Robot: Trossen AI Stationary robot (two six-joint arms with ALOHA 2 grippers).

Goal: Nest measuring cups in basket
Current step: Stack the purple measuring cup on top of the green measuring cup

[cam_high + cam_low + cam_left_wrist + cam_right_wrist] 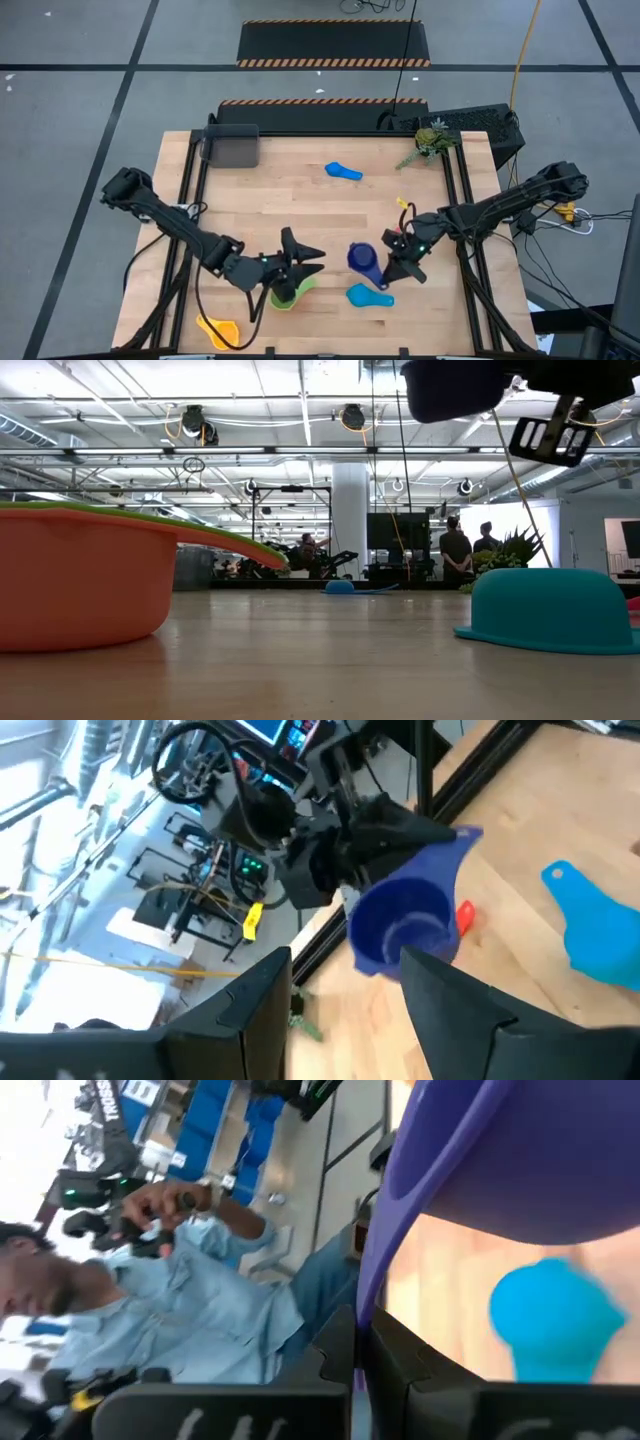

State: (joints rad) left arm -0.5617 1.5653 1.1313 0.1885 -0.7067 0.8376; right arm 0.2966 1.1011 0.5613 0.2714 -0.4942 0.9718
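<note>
My right gripper (388, 262) is shut on a dark blue measuring cup (363, 258), held above the table at centre right. My left gripper (312, 258) stands open just to the cup's left, pointing at it, with nothing between its fingers (260, 1005). Under the left gripper a green cup (290, 292) sits nested in an orange cup (80, 580) on the table. One light blue cup (368, 295) lies mouth down near the front. Another light blue cup (343, 171) lies farther back. A yellow cup (220, 330) lies at the front left. The dark grey basket (232, 147) stands at the far left. My right gripper pinches the dark blue cup's flat handle (372, 1295) between its two fingers, coming nearly level from the table's right. The cup is lifted clear of the table and tilted, its mouth (400, 925) turned toward my left gripper.
A green plant sprig (430, 140) lies at the far right corner. Small red (463, 915) and yellow (403, 205) items lie near the right gripper. Bare wood lies between the basket and the far light blue cup. People stand in the room beyond the table.
</note>
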